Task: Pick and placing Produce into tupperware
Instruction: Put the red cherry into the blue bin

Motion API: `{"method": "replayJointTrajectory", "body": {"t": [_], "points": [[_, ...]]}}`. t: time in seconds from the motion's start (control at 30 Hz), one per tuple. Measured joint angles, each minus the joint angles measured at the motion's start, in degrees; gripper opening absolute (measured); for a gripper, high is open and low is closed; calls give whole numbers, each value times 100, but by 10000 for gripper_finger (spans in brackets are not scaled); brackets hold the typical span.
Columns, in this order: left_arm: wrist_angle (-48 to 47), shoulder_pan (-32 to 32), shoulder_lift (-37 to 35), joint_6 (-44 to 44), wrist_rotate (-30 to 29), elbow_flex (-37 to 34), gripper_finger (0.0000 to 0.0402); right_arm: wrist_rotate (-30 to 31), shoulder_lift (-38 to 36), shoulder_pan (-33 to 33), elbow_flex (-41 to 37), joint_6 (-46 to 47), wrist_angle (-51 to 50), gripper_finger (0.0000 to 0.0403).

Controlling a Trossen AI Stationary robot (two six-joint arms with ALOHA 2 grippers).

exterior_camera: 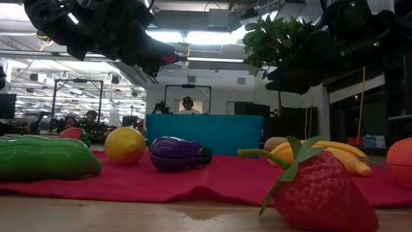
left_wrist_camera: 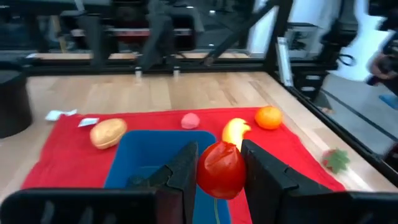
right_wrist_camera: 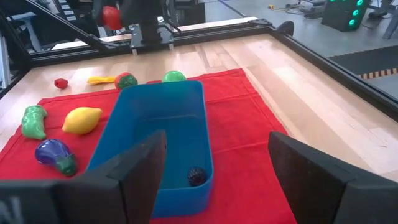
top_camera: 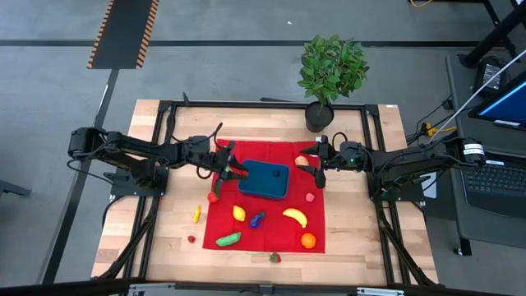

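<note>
- While hovering at the tupperware (top_camera: 264, 180) edge, left gripper (left_wrist_camera: 217, 171) clamps a red tomato (left_wrist_camera: 221, 168).
- Right gripper (right_wrist_camera: 214, 165) spread wide, nothing held, at the opposite edge.

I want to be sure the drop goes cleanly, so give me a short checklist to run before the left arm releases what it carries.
1. Left pincer shut on the red produce piece: ok.
2. Red piece above the tupperware: ok in the left wrist view, near its edge in the high view.
3. Room inside the tupperware: ok, only one small dark piece lies in it.
4. Right pincer open, holding nothing: ok.
5. Right pincer out of the drop path: cannot tell, it hovers at the container's other end.
</note>
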Motion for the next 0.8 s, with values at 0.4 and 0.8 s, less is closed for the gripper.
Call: {"method": "replayJointTrajectory", "body": {"t": [0.4, 0.8], "points": [[-161, -530, 7, -441, -2317, 82, 95, 2, 0, 0, 0, 0, -5, 283], [-2153, -684, 537, -211, -2767, 1317, 95, 2, 0, 0, 0, 2, -8, 283]]}}
